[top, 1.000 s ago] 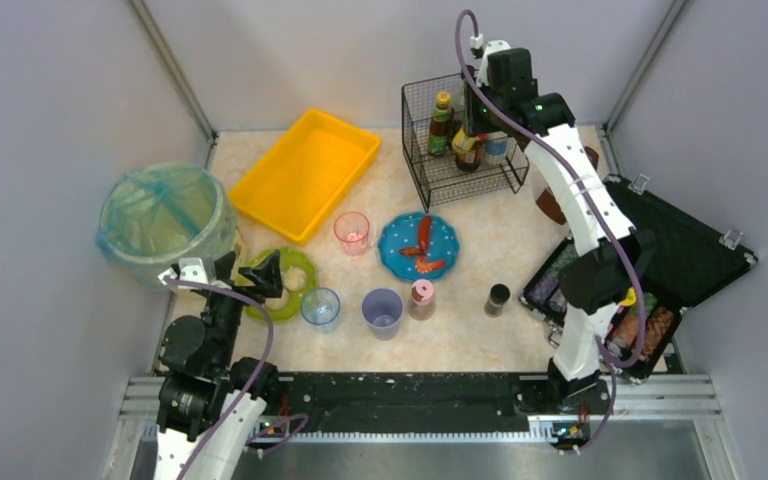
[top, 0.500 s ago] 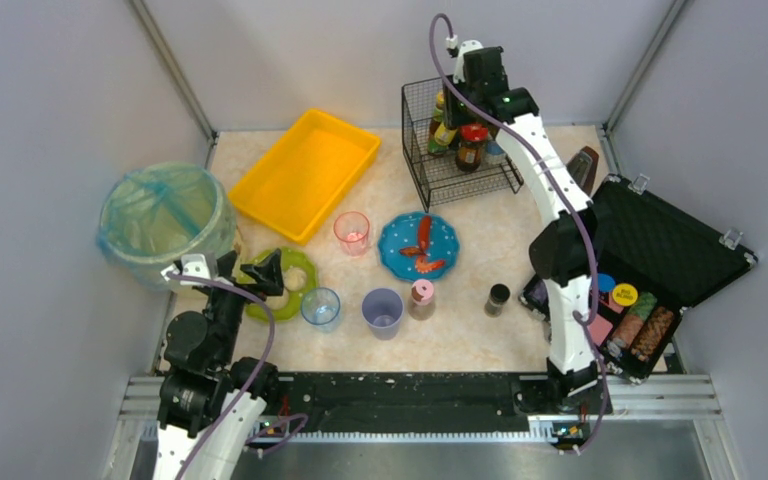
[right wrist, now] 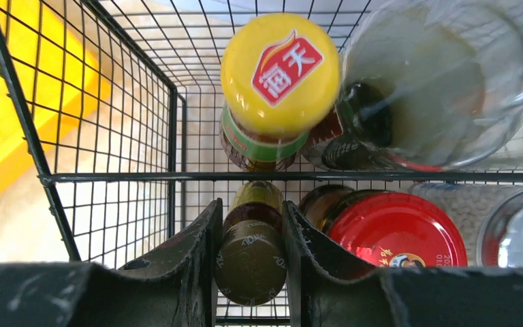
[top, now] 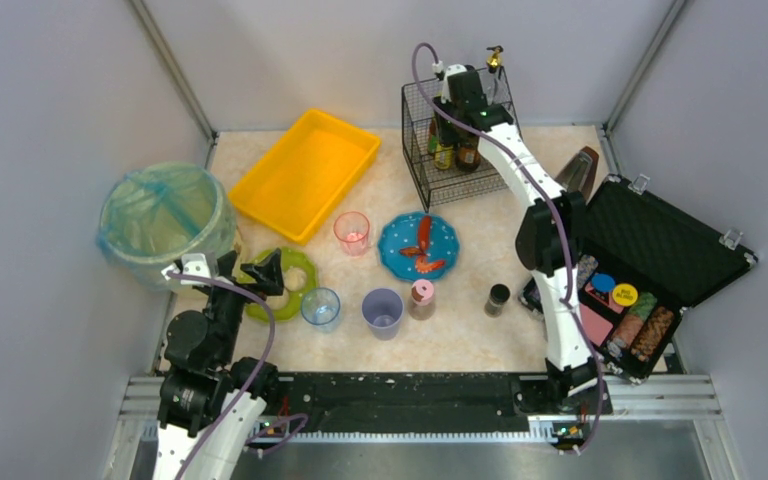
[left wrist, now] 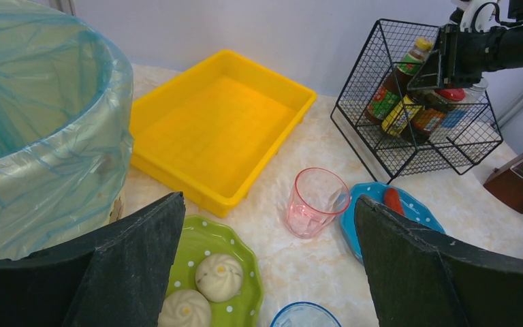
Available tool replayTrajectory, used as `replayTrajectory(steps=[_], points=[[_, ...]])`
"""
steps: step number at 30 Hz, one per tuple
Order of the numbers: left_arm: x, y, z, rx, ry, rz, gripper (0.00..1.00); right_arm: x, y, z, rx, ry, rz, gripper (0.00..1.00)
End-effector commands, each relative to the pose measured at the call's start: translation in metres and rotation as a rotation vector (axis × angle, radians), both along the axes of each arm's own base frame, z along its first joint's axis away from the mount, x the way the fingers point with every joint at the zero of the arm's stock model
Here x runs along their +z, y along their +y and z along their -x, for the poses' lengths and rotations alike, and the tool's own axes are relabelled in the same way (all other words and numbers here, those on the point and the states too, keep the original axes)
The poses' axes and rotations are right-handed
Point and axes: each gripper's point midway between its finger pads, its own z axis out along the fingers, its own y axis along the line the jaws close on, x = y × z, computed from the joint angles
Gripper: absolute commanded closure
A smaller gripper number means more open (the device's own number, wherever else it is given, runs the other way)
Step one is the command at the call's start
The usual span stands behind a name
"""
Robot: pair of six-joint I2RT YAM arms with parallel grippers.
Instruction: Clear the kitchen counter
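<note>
The beige kitchen counter [top: 480, 250] holds cups, plates and shakers. My right gripper [top: 450, 125] reaches into the black wire basket [top: 415, 150] at the back. In the right wrist view it [right wrist: 250, 225] is shut on a bottle with a dark olive cap [right wrist: 250, 262], next to a yellow-capped bottle [right wrist: 279, 68] and a red-lidded jar [right wrist: 395, 228]. My left gripper [top: 270, 272] is open and empty above the green plate [top: 300, 262]. In the left wrist view it [left wrist: 269, 201] hangs over that plate [left wrist: 245, 252] with two buns [left wrist: 218, 277].
A yellow tray [top: 305, 172] and a bin with a teal bag [top: 163, 222] stand at the left. A pink cup [top: 352, 232], a blue plate [top: 400, 235] with sausages, a clear blue cup [top: 321, 307], a purple cup [top: 383, 312] and two shakers [top: 421, 298] stand mid-counter. An open black case [top: 670, 250] lies right.
My right gripper has moved left and down into the wire basket, carrying the bottle. My left arm has not moved.
</note>
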Motion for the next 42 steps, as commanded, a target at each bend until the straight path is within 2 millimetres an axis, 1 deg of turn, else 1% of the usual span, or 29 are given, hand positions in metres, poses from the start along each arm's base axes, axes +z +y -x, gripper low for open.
replayTrajectory(steps=[1,4,5,6,7,8,9,10,11,12,13,16,21,25,26,27,30,34,37,40,42], points=[[0.008,0.000,-0.003,0.003,-0.026,0.002,0.01,0.023,0.010,-0.023,-0.007,-0.133,-0.019,0.83],[0.008,0.000,-0.003,0.003,-0.025,0.002,0.01,0.023,0.009,-0.021,-0.006,-0.130,-0.020,0.77],[0.008,0.000,-0.003,0.004,-0.026,0.002,0.01,0.024,0.010,-0.020,-0.004,-0.129,-0.022,0.73],[0.008,0.000,-0.003,0.003,-0.025,0.001,0.01,0.027,0.009,-0.019,-0.004,-0.131,-0.025,0.65],[0.008,0.000,-0.003,0.003,-0.026,0.002,0.01,0.030,0.010,-0.017,-0.001,-0.134,-0.028,0.59],[0.008,0.000,-0.003,0.002,-0.026,0.003,0.01,0.034,0.010,-0.016,0.000,-0.139,-0.032,0.56],[0.009,0.000,-0.002,0.002,-0.028,0.002,0.01,0.037,0.011,-0.014,0.006,-0.140,-0.036,0.54],[0.009,0.000,-0.002,0.002,-0.029,0.004,0.01,0.044,0.010,-0.011,0.011,-0.148,-0.044,0.52],[0.009,0.000,-0.002,0.001,-0.030,0.004,0.01,0.046,0.010,-0.009,0.015,-0.148,-0.046,0.50],[0.009,0.000,-0.001,0.001,-0.032,0.005,0.01,0.056,0.012,-0.005,0.024,-0.159,-0.053,0.48],[0.010,0.000,-0.001,0.000,-0.034,0.005,0.01,0.061,0.013,-0.001,0.032,-0.166,-0.052,0.46],[0.011,0.000,0.000,0.001,-0.041,0.007,0.01,0.074,0.014,0.010,0.058,-0.188,-0.029,0.39],[0.013,0.000,0.002,-0.001,-0.051,0.011,0.01,0.096,0.015,0.037,0.094,-0.217,0.012,0.27],[0.015,0.001,0.005,-0.004,-0.062,0.015,0.01,0.107,0.007,0.060,0.093,-0.216,0.008,0.22],[0.016,0.001,0.005,-0.003,-0.065,0.016,0.01,0.103,0.003,0.067,0.087,-0.201,0.006,0.21],[0.016,0.001,0.006,-0.003,-0.067,0.017,0.01,0.111,0.001,0.074,0.082,-0.209,-0.006,0.21],[0.018,0.001,0.007,-0.005,-0.075,0.020,0.01,0.109,-0.011,0.101,0.068,-0.188,-0.016,0.20],[0.019,0.001,0.009,-0.008,-0.083,0.023,0.01,0.097,-0.023,0.135,0.053,-0.151,-0.055,0.16],[0.020,0.001,0.010,-0.007,-0.085,0.024,0.01,0.083,-0.033,0.158,0.029,-0.145,-0.087,0.13],[0.020,0.001,0.010,-0.008,-0.084,0.025,0.01,0.060,-0.039,0.189,0.052,-0.115,-0.116,0.12],[0.020,0.001,0.009,-0.009,-0.083,0.025,0.01,0.043,-0.050,0.208,0.012,-0.082,-0.127,0.11]])
